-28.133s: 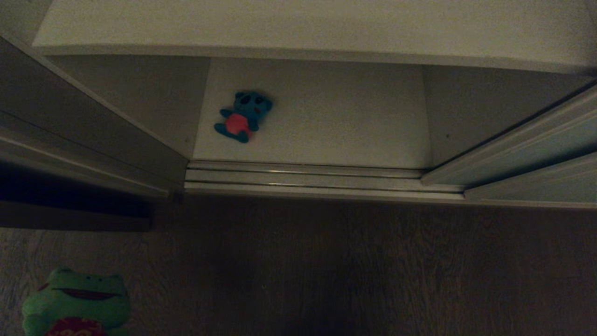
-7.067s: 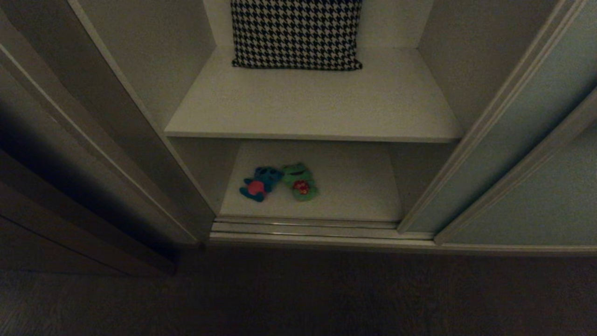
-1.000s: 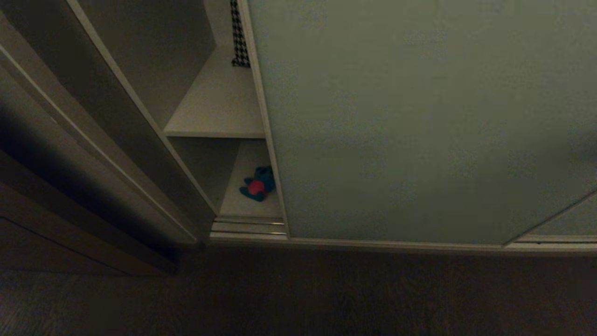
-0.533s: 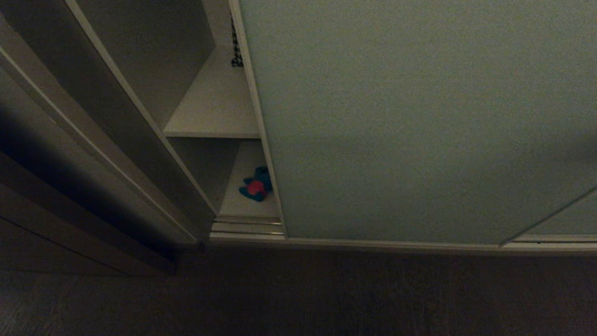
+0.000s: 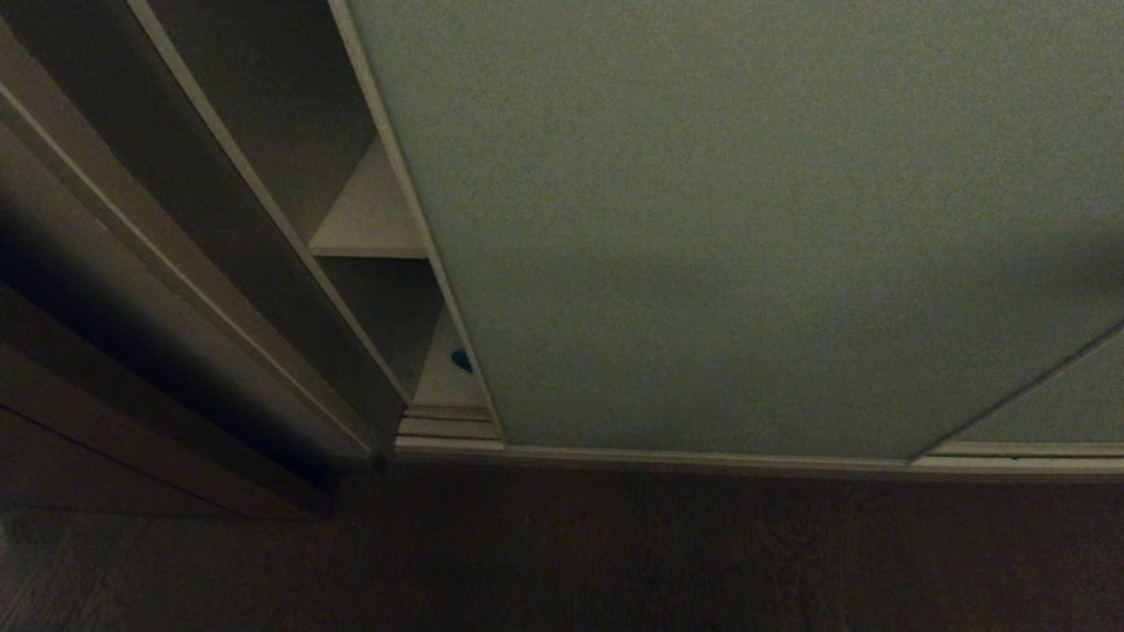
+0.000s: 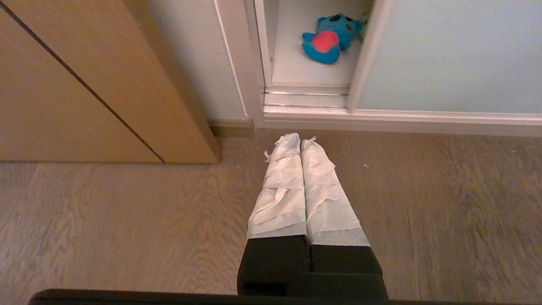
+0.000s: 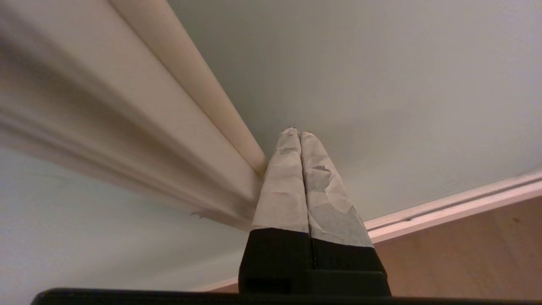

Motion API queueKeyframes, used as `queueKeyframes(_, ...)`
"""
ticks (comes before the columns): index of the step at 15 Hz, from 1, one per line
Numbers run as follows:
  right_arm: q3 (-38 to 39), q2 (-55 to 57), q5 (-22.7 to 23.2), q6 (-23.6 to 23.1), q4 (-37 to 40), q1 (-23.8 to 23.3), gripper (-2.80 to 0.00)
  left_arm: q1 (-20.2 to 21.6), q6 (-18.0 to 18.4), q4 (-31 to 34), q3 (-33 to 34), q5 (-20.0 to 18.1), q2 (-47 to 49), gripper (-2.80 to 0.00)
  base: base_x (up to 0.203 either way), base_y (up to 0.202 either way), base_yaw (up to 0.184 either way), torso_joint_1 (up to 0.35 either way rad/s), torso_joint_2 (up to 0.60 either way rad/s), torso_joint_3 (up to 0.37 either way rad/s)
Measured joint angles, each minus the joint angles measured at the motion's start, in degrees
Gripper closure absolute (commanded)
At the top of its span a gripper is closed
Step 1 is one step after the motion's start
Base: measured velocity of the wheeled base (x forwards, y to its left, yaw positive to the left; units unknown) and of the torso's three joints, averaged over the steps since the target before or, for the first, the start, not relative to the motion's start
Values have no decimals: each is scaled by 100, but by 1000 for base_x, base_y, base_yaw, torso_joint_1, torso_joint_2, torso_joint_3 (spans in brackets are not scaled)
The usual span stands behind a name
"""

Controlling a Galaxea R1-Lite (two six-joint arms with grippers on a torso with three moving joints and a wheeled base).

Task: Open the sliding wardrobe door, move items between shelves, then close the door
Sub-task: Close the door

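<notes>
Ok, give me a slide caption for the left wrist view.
Shut left claw over floor; blue toy visible past the nearly closed door.

A tall, flat, pale grey-green sliding wardrobe door [image 5: 746, 219] with a thin light metal frame is standing upright and covering most of the wardrobe opening, leaving only a narrow gap at its left edge. Through that gap, slivers of two white shelves are showing, an upper shelf [image 5: 369, 219] and a bottom shelf [image 6: 305, 67]. A small blue plush toy [image 6: 330, 38] with a pink-red belly is lying on its back on the bottom shelf, just beside the door's edge.
</notes>
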Motion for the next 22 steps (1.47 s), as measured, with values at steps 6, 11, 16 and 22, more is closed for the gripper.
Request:
queueKeyframes(6,775,-704,5,-11,14,195,0,0,1,0,0,0,0,0,0,0,0,0,0,0)
queueKeyframes(11,1237,-1524,-66,-34,488,188,0,0,1,2,0,0,0,0,0,0,0,0,0,0)
queueKeyframes(16,1724,-2290,-368,-101,445,398,0,0,-1,2,0,0,0,0,0,0,0,0,0,0)
queueKeyframes(22,1773,-2196,-371,-113,224,721,0,0,1,0,0,0,0,0,0,0,0,0,0,0)
